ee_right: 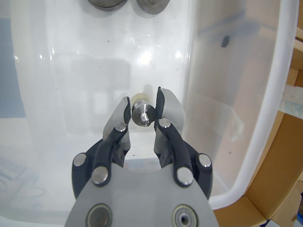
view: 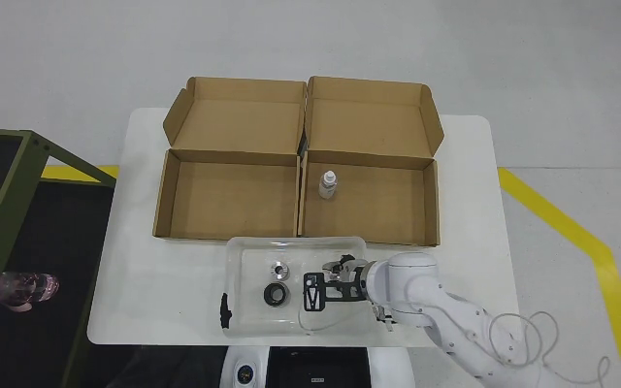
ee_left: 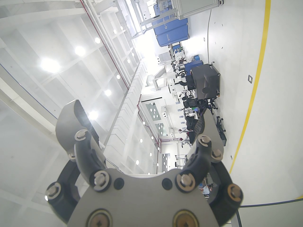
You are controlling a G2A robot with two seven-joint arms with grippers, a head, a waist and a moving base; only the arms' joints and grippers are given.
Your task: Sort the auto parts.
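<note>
Stepped metal fitting (ee_right: 142, 116), clamped in right end effector (ee_right: 143, 108), translucent plastic bin (ee_right: 272, 95)

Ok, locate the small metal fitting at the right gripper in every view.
Top view: metal fitting in the clear tote, near its far wall.
Left wrist view: looks out across the hall.
Right wrist view: centre, between the right gripper's fingertips.
Shared landmark: the tote's rim.

Brown boxes (view: 233, 199); translucent white bin (view: 291, 241); silver fitting (ee_right: 142, 114); white table (view: 146, 272).
</note>
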